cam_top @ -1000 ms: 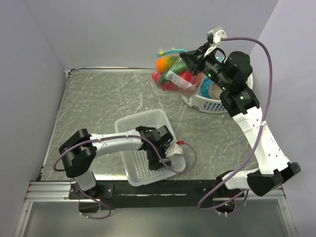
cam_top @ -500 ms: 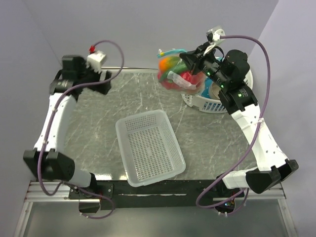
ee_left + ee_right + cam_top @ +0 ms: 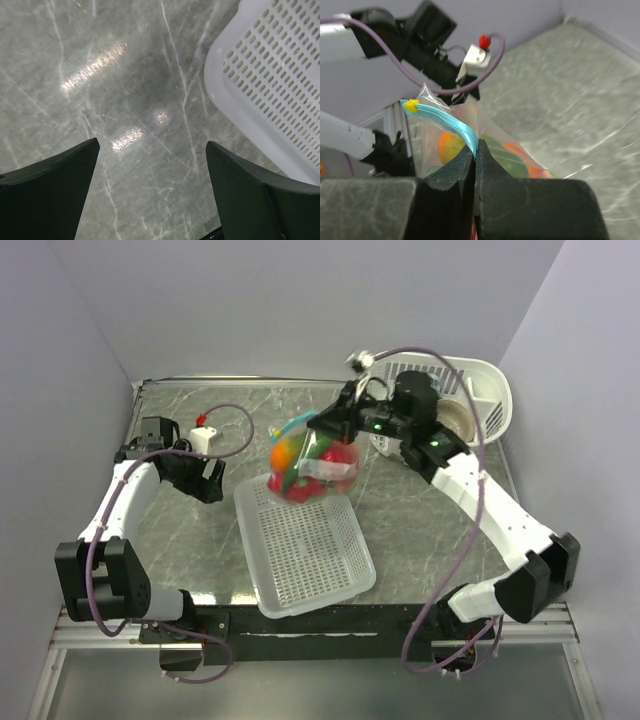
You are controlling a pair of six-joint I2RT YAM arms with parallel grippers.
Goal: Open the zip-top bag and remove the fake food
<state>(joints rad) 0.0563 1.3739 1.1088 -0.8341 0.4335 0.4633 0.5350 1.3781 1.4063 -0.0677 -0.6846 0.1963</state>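
The clear zip-top bag hangs in the air over the far edge of the flat white basket. My right gripper is shut on its teal zip strip. A yellow slider sits at the strip's free end. Inside the bag the fake food shows as orange, red and green pieces, with an orange one and a green one just past my right fingertips. My left gripper stands open low over bare table, left of the basket. Nothing is between its fingers.
A round white slotted basket holding a tan bowl stands at the back right. The flat basket's corner lies just right of my left gripper. Grey walls close in the table at the back and on both sides.
My right arm has swung the bag from above the round back-right basket leftwards and nearer, over the flat basket. My left arm has come down from the back-left corner beside that basket.
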